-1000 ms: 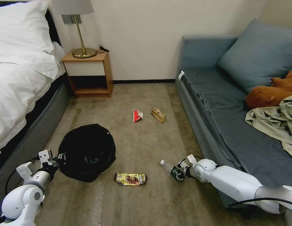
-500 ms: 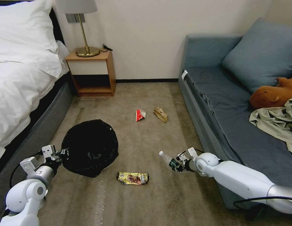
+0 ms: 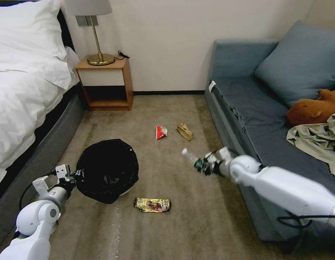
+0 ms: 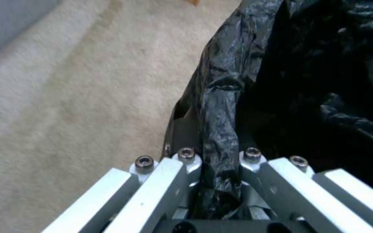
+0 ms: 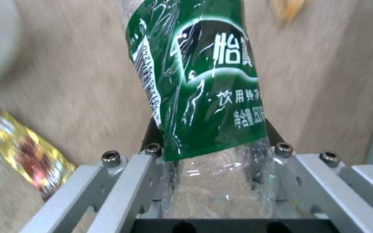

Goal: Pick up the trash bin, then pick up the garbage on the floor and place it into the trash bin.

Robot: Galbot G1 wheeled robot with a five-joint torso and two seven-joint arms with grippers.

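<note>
The right gripper (image 3: 207,167) jaws squeeze the clear plastic bottle with a green label (image 3: 196,163). At the round white bin's nine o'clock, the left gripper (image 3: 71,177) jaws pinch its shiny black bag rim (image 3: 106,169).

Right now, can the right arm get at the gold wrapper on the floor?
Probably not yet. The right tool is shut on the bottle, held off the carpet, so it has no free grip. The floor around the gold wrapper looks open; the trash bin stands apart from it.
</note>
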